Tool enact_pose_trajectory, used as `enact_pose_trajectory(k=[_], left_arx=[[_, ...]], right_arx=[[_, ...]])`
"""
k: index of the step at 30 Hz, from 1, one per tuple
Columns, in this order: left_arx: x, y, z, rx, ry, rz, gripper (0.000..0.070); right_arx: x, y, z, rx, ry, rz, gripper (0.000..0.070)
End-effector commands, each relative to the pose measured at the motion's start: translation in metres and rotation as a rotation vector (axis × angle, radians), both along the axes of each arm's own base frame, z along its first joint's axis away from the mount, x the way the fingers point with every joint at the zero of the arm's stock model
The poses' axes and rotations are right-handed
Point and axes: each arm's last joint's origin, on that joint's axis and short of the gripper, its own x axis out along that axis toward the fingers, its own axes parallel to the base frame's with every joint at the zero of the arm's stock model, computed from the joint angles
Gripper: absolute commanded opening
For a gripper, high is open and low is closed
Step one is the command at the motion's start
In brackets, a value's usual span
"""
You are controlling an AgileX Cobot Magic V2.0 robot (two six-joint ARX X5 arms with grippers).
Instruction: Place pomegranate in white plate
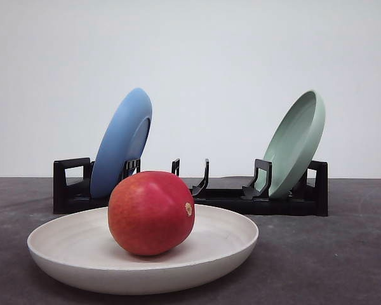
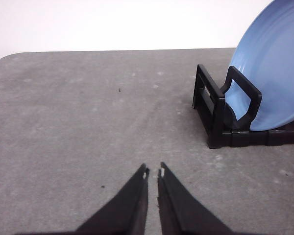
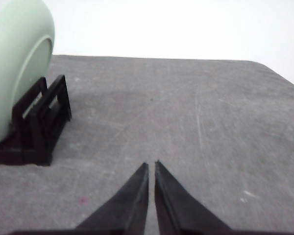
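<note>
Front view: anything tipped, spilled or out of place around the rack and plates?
Nothing stands out. The pomegranate sits inside the white plate; the blue plate and green plate lean in the black rack as racked plates would.

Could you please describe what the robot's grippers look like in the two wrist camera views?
The left gripper has two matte black fingers that taper to narrow, wedge-like points, each with a small pale mark at the tip. The right gripper has the same black, tapering, pointed fingers, without visible pale marks. No cables or lettering can be seen on either.

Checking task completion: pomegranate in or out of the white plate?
In. The pomegranate rests inside the white plate, its rim surrounding it; no claw holds it.
</note>
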Motion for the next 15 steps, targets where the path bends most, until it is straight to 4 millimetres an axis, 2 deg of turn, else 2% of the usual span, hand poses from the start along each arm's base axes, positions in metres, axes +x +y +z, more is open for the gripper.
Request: enact_pose_trajectory(k=[1, 7, 15], left_arx=[[0.0006, 0.0000, -0.0018, 0.010, -0.005, 0.000, 0.0017], [0.0006, 0.0000, -0.0019, 0.010, -0.005, 0.000, 0.0017], [0.0006, 0.0000, -0.0018, 0.010, -0.005, 0.000, 0.0017]], right_arx=[[0.0003, 0.0002, 0.0001, 0.012, -0.013, 0.008, 0.0017], [0.0003, 0.0021, 0.0001, 0.018, -0.012, 0.072, 0.0017], [0.0003, 0.0019, 0.0003, 0.017, -0.013, 0.065, 0.0017]])
